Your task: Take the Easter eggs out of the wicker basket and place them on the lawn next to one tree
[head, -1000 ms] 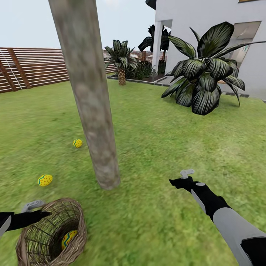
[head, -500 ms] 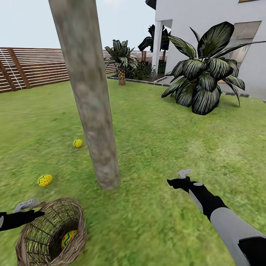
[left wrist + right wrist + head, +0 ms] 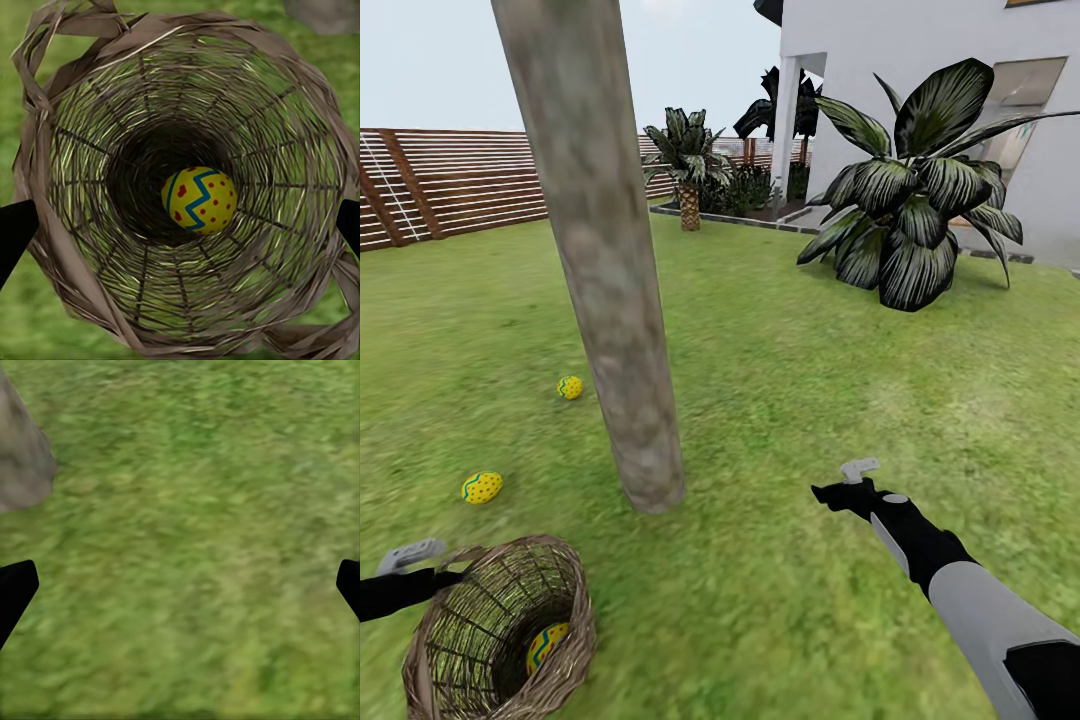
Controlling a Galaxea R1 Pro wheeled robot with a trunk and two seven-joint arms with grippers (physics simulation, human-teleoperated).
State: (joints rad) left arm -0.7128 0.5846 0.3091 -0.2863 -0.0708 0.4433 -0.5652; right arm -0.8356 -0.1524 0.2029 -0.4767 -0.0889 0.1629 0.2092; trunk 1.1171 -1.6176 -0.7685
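Head view, entry: my left gripper (image 3: 410,556), jaws wide and empty, has drawn back beside the brown woven wicker basket (image 3: 565,655), where a yellow red-dotted egg (image 3: 199,199) lies at the bottom.

The tree (image 3: 610,300) stands on the lawn (image 3: 780,380), in the middle-left of the head view. The wicker basket (image 3: 565,655) sits on the grass in front of the trunk, a little to its left, and one Easter egg (image 3: 546,644) lies at its bottom. Two other eggs lie on the grass left of the trunk: the near egg (image 3: 481,487) is beside the trunk's base, and the far egg (image 3: 569,387) is further back. The left gripper (image 3: 415,562) is at the basket's left rim. The right gripper (image 3: 845,482) is over bare grass, right of the trunk. Behind, a wooden fence (image 3: 450,185) stands at left, and the house (image 3: 920,90) with a broad-leaved plant (image 3: 910,210) before it at right.
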